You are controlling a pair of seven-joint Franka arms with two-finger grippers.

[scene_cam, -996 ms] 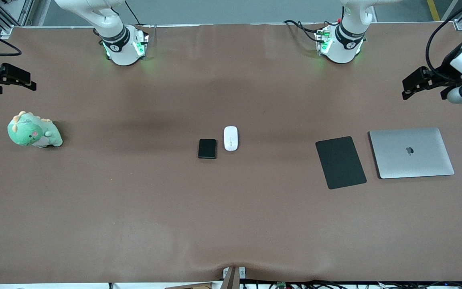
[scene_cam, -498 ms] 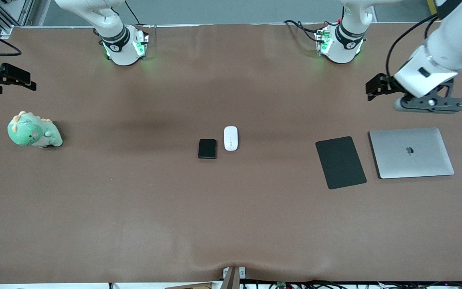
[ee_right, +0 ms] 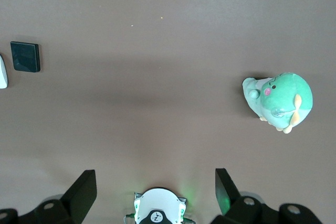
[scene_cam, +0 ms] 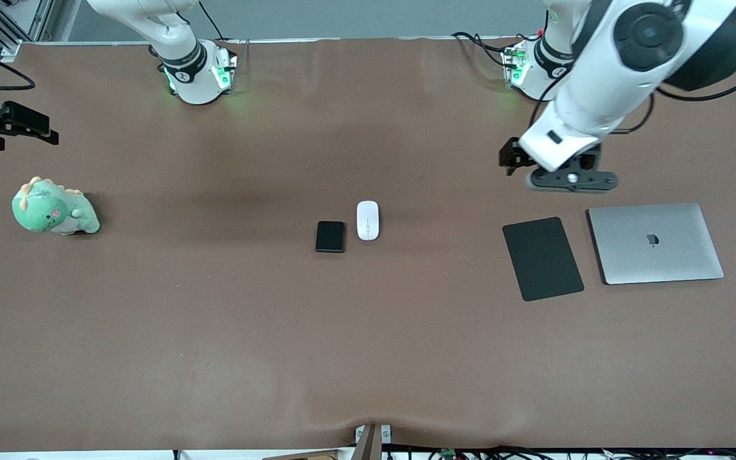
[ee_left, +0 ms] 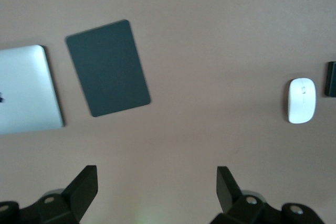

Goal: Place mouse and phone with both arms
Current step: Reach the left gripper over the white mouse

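The white mouse (scene_cam: 368, 220) and the small black phone (scene_cam: 330, 236) lie side by side at the middle of the table, the phone toward the right arm's end. My left gripper (scene_cam: 512, 156) is open and empty, up over bare table between its base and the mouse pad. Its wrist view (ee_left: 156, 182) shows the mouse (ee_left: 301, 100) and an edge of the phone (ee_left: 331, 79). My right gripper (scene_cam: 29, 124) waits open and empty over the right arm's end of the table. Its wrist view (ee_right: 155, 182) shows the phone (ee_right: 25, 56) and a sliver of the mouse (ee_right: 2, 72).
A large flat black mouse pad (scene_cam: 542, 257) and a closed silver laptop (scene_cam: 655, 243) lie toward the left arm's end. A green plush dinosaur (scene_cam: 53, 207) sits toward the right arm's end. The arm bases (scene_cam: 199, 73) stand along the table's back edge.
My left arm has swung in from the left arm's end of the table toward the middle, its gripper now near the mouse pad. The right arm, mouse and phone have not moved.
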